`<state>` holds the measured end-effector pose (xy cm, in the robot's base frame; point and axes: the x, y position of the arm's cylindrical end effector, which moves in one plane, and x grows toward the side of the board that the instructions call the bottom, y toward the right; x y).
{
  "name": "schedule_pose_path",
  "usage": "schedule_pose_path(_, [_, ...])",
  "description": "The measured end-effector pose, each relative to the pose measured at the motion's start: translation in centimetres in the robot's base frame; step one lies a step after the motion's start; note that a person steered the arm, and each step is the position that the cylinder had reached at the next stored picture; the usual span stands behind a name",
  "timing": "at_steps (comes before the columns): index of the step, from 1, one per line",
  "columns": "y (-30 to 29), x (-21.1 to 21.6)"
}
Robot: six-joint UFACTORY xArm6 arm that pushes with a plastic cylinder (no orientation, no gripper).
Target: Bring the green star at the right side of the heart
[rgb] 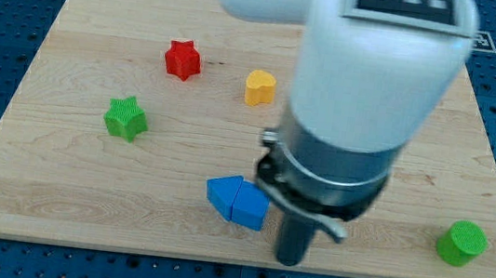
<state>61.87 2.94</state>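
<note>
My tip (290,259) beside blue block (237,201); green star (126,118) well left.

green star (126,118), red star (182,59), yellow heart (259,87), blue blocks (236,201), perhaps two, green cylinder (462,243).

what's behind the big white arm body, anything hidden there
Mostly bare wooden board shows around the arm. It covers the board's centre-right, so any block there is hidden. The yellow heart sits just clear at its left; my tip is right of the blue blocks.
</note>
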Motion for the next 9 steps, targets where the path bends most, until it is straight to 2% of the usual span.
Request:
schedule_pose_path(1, [-11.4, 0.0])
schedule_pose_path(2, [-22.8, -3.1])
schedule_pose_path(3, [-25.9, -10.2])
schedule_pose_path(4, [-25.8, -12.4])
schedule_pose_path(5, [-22.9, -12.3])
schedule_pose_path(6, [-18.5, -13.7])
schedule_pose_path(7, [-16.7, -15.4])
schedule_pose_path(8, [-11.7, -15.6])
schedule_pose_path(9, [-4.0, -16.5])
